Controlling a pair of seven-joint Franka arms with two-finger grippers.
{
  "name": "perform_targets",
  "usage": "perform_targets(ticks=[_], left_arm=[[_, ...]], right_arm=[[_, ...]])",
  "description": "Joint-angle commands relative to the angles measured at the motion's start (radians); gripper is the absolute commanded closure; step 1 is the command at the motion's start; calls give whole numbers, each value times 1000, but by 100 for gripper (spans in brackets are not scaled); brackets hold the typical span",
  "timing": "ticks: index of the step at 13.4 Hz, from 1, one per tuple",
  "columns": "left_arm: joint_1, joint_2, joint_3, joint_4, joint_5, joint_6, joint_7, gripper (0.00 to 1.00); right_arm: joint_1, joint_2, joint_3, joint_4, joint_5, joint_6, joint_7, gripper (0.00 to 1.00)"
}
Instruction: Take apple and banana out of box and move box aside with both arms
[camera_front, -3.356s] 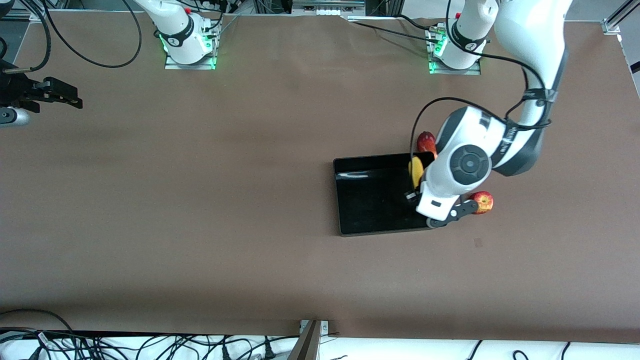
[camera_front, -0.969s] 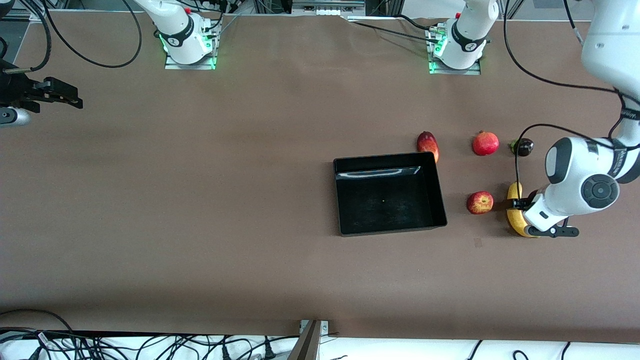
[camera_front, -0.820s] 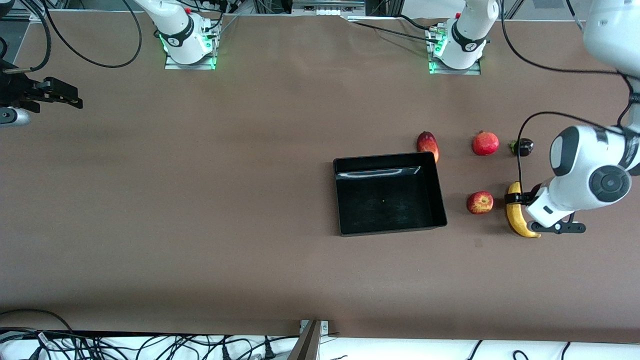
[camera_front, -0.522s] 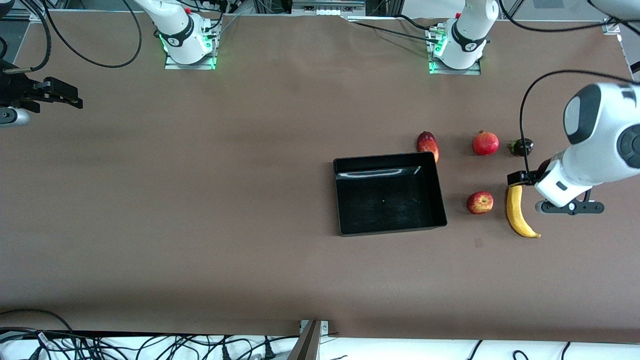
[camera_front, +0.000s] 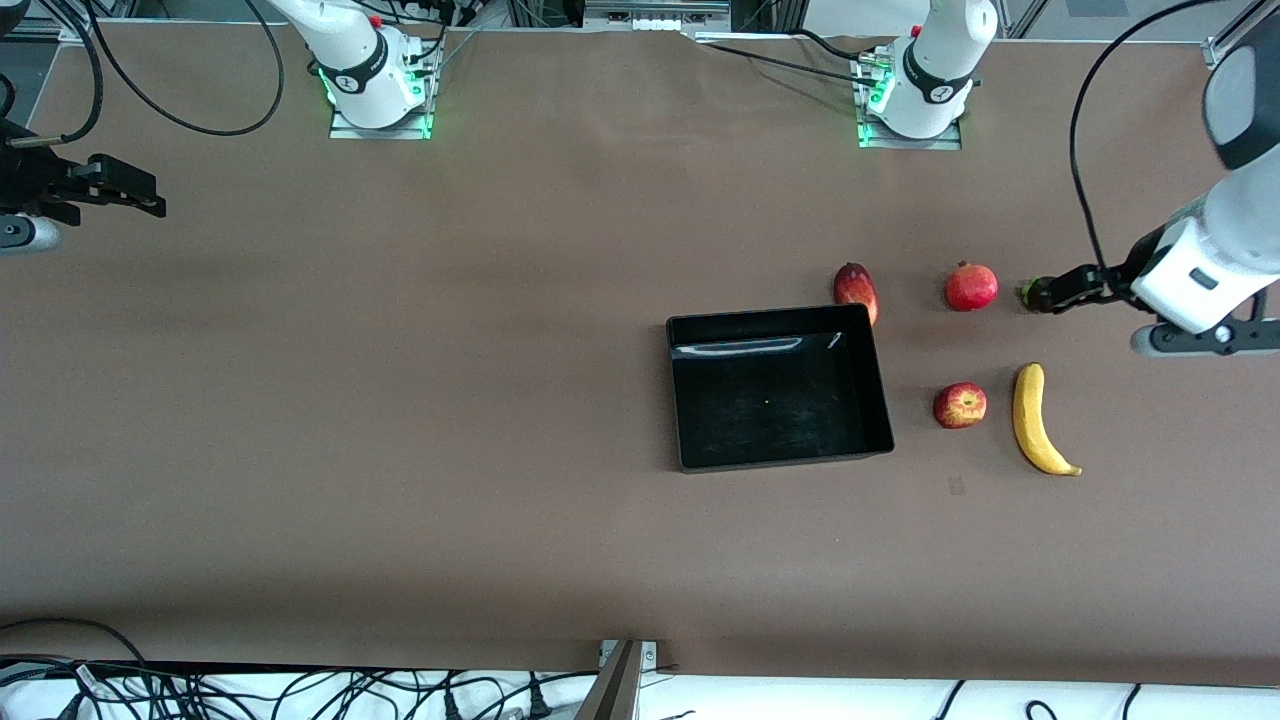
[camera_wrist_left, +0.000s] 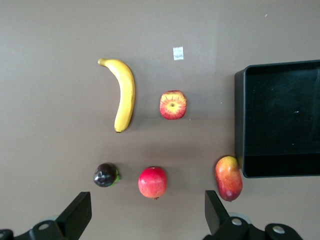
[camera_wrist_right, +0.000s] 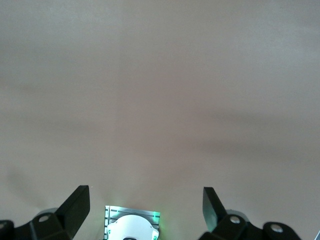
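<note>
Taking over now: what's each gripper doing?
Left gripper: open, empty, above the fruits.
Right gripper: open, empty, waiting over bare table.

The tray (camera_front: 780, 400) sits right of frame centre in the front view, its inside bare. At its right, the apple (camera_front: 960, 405) and banana (camera_front: 1038, 420) lie apart with bare table between. Mango (camera_front: 856, 290) touches the tray's upper right corner. The whole left half is open table.
</note>
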Motion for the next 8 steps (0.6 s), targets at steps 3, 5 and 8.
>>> perform_targets(ticks=[3, 5, 8], left_arm=[[-77, -55, 92, 49, -51, -51, 29, 0], [-108, -53, 115, 49, -53, -45, 39, 0], [-126, -56, 118, 49, -54, -42, 44, 0]], right_arm=[[13, 32, 19, 11, 16, -17, 8, 0], [63, 69, 22, 13, 36, -10, 9, 0], [173, 143, 22, 54, 56, 71, 139, 0]])
